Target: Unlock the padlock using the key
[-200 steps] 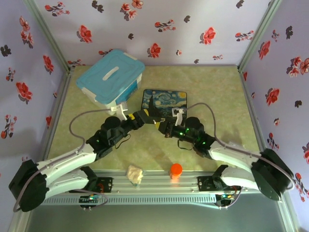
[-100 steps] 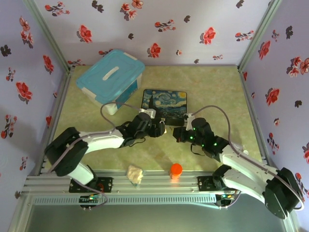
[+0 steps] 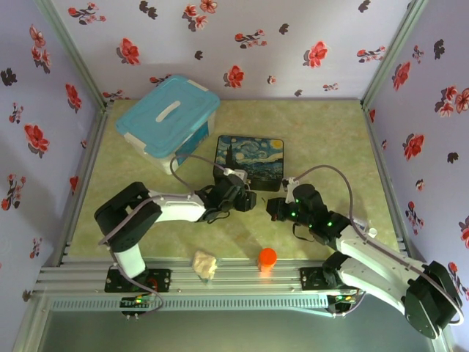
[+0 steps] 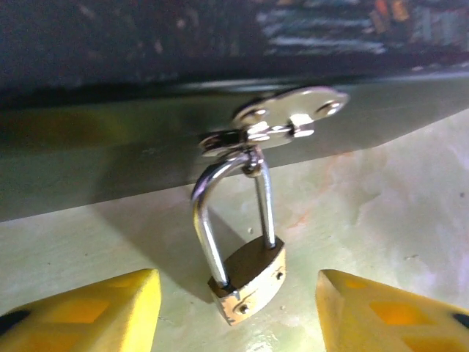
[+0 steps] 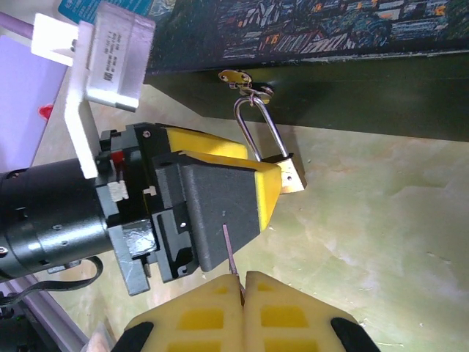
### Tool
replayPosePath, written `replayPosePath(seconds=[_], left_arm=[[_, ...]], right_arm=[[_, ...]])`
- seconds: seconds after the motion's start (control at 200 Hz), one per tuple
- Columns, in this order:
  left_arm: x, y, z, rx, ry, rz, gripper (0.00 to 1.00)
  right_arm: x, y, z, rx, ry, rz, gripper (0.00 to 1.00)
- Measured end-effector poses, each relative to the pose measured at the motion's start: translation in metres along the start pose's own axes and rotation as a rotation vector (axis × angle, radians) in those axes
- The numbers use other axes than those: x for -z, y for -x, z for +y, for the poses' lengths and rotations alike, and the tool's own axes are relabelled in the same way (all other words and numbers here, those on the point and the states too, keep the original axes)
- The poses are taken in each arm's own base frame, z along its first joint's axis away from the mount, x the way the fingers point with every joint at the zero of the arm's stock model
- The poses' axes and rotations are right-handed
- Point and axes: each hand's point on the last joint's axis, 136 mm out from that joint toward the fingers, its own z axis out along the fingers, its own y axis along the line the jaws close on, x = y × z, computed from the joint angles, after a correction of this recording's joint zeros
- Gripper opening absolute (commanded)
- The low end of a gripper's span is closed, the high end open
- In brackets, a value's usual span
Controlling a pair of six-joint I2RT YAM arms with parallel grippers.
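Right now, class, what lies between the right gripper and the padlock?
In the right wrist view, one finger of the left gripper stands between the right gripper, shut on the key, and the padlock.

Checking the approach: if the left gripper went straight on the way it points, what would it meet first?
Likely the small brass padlock with silver shackle, just ahead of the left gripper; the dark box wall lies behind it.
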Motion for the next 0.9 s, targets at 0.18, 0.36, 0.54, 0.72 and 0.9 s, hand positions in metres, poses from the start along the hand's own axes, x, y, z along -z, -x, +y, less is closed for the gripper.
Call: replayPosePath(seconds=[0.18, 0.36, 0.54, 0.72, 0.9], left_arm=[[-0.01, -0.002, 0.002, 0.003, 0.012, -0.001, 0.47], [-0.016, -0.003, 0.001, 0.01, 0.0, -0.013, 0.41], [-0.021, -0.001, -0.003, 0.035, -0.02, -0.029, 0.33], [-0.022, 0.002, -0.008, 0.072, -0.04, -0.042, 0.18], [-0.021, 0.003, -0.014, 0.144, -0.086, -0.052, 0.08]], right_arm=[[-0.001, -0.005, -0.004, -0.002, -0.005, 0.006, 0.0], [-0.003, -0.012, -0.01, -0.005, -0.011, 0.013, 0.0], [-0.005, -0.02, -0.017, -0.018, -0.019, 0.023, 0.0], [-0.007, -0.015, -0.014, -0.038, 0.004, -0.004, 0.0], [-0.019, -0.017, -0.018, -0.116, 0.026, -0.004, 0.0]])
